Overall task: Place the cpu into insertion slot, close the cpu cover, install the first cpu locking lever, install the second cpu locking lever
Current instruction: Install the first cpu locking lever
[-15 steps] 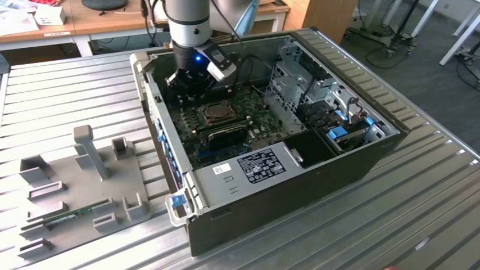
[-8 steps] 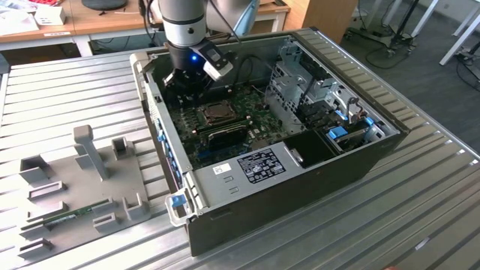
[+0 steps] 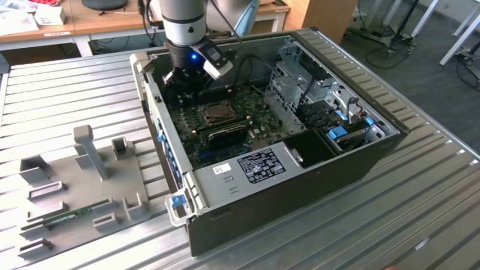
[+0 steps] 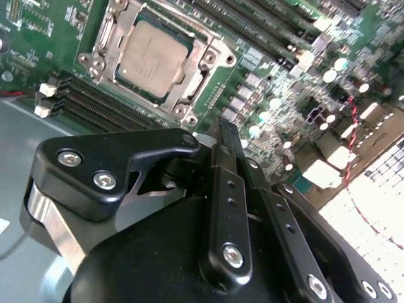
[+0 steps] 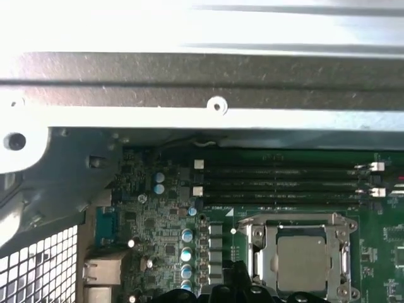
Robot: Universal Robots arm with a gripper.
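Note:
The cpu [image 4: 151, 57] [image 5: 302, 260], a flat grey-brown square, lies in the insertion slot [image 3: 213, 113] on the green board inside the open computer case. The silvery cpu cover [image 4: 203, 60] [image 5: 260, 252] lies flat around it, framing the chip. In the second wrist view my gripper [image 4: 222, 128] is shut with nothing between its black fingers. It hovers above the board just beside the slot, not touching the cover. In the exterior view the gripper [image 3: 185, 87] hangs inside the case, just beyond the slot. Its black tip [image 5: 235, 273] shows beside the socket in the first wrist view.
Long black memory slots [image 5: 278, 180] run beside the socket. The case wall [image 5: 202, 82] rises close behind the board. A drive cage [image 3: 296, 79] and cables fill the case's right side in the exterior view. A grey fixture plate [image 3: 82, 191] carrying a green memory stick [image 3: 73, 216] lies at the exterior view's left.

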